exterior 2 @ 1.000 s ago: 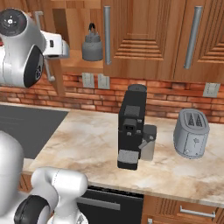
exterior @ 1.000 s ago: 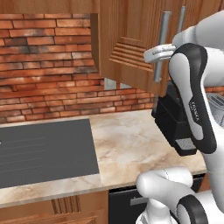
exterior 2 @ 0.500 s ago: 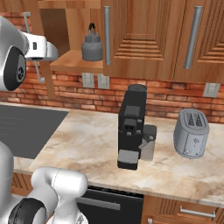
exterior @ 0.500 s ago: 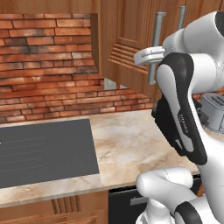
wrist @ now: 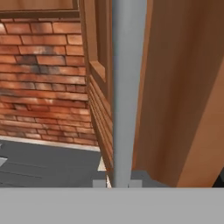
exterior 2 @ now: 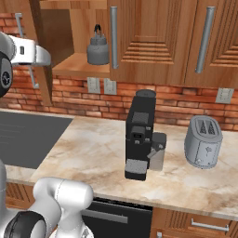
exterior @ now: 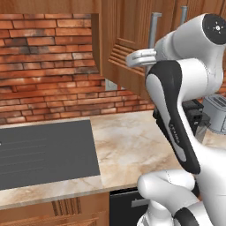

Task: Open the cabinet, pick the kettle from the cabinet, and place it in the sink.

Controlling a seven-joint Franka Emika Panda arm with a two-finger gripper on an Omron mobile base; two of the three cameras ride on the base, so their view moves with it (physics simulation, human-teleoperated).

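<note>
My tool [wrist: 117, 183] grips the swung-open reddish-brown wooden cabinet door's grey bar handle [wrist: 124, 87]; the small, rigid grey metal kettle [exterior 2: 98, 48] looks light, best lifted by its thin black arch.

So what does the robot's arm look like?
The arm is glossy white and rounded, like fat tubes joined together. One long black panel runs down a link with small pale lettering, and dark round caps sit at the joints. No loose cables show.

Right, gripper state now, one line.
Gripper: closed around the grey bar handle of the opened cabinet door.
</note>
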